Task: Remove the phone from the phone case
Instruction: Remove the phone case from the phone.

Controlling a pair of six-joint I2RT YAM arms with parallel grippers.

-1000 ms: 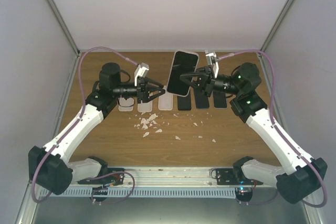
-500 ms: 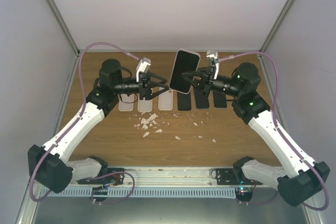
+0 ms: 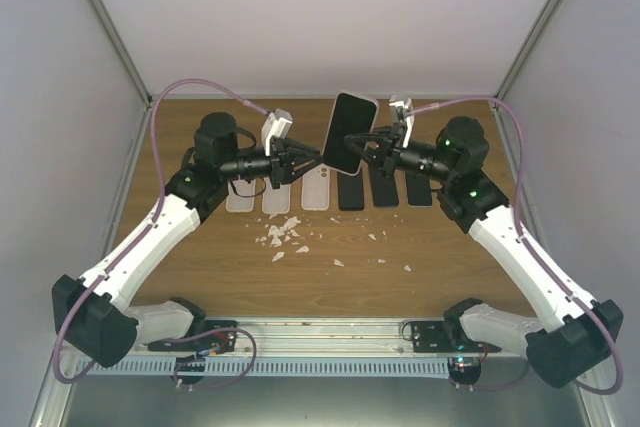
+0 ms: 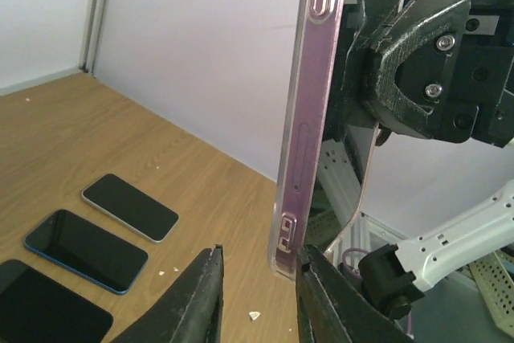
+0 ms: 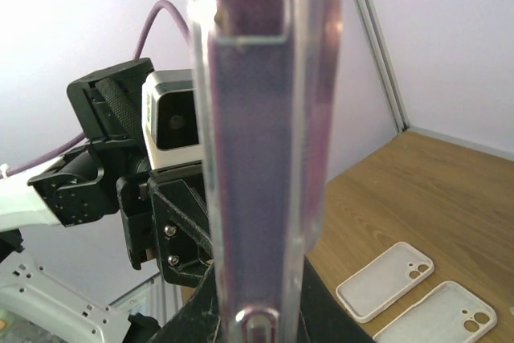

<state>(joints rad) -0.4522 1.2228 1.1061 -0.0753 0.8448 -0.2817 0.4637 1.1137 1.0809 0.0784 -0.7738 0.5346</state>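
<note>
A purple phone (image 3: 349,133) in a clear phone case (image 4: 283,230) hangs upright above the table's back middle. My right gripper (image 3: 354,143) is shut on it from the right, and its fingers clamp the front and back faces (image 5: 255,295). My left gripper (image 3: 318,159) reaches in from the left. In the left wrist view its jaws (image 4: 259,253) straddle the case's lower corner. The right finger (image 4: 315,279) touches the case edge, while the left finger (image 4: 206,279) stands off with a gap. The phone (image 5: 257,118) fills the middle of the right wrist view, edge on.
Three empty pale cases (image 3: 276,197) and three bare dark phones (image 3: 385,190) lie in a row beneath the held phone. White scraps (image 3: 285,237) are scattered in front of them. Walls close the back and both sides.
My left gripper has moved right to the phone and its jaws, wider a moment ago, have narrowed around the case's corner. The right gripper still holds the phone.
</note>
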